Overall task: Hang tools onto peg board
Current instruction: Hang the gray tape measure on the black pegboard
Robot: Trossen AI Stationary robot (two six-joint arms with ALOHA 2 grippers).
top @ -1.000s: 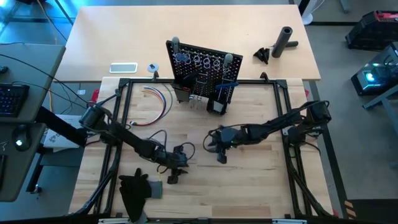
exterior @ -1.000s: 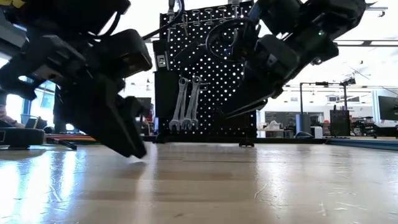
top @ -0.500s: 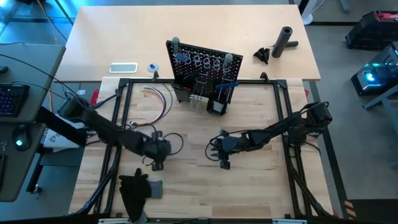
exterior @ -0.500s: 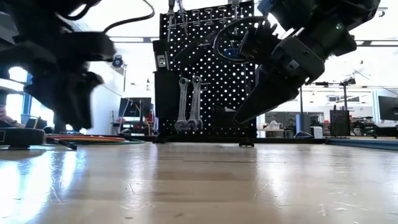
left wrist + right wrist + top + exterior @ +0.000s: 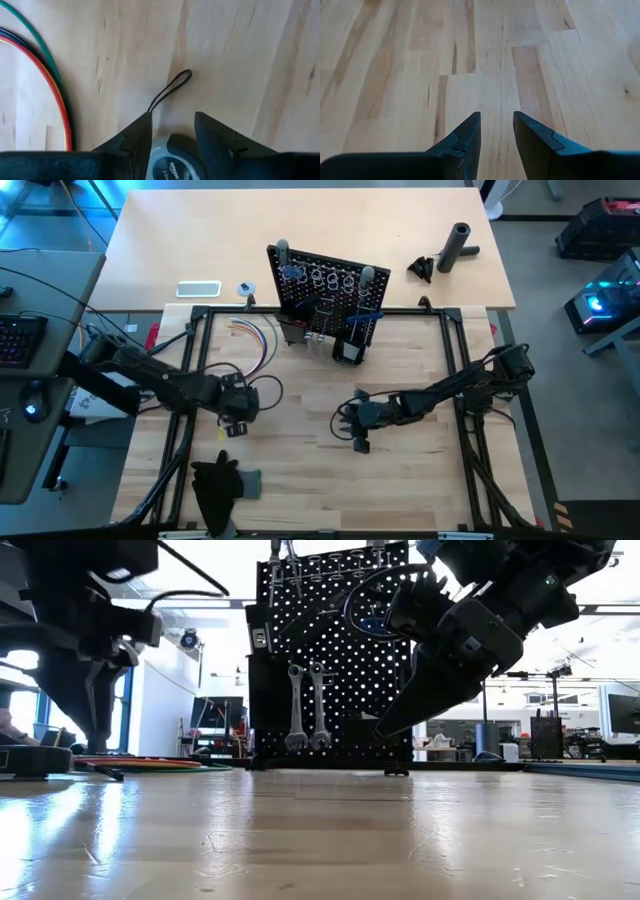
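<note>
Silver-grey round tape measure (image 5: pixel 172 159) is sitting below the left gripper's (image 5: pixel 172 131) parted fingers, its black wrist loop (image 5: pixel 170 91) trailing forward over the wooden table (image 5: pixel 420 470). Coloured wires (image 5: pixel 47 85) are curving just beside. Right gripper (image 5: pixel 496 131) is hovering partly open, holding nothing. Peg board (image 5: pixel 325 285) is standing upright behind.

Two dark fingers (image 5: pixel 465 137) of the right gripper (image 5: pixel 496 131) are seen from behind, their tips set apart with a narrow gap between them. Nothing is held in the gap. Beneath and ahead of the tips, a pale wooden table (image 5: pixel 470 60) is shown, made of jointed planks whose grain runs toward 12 o'clock.
</note>
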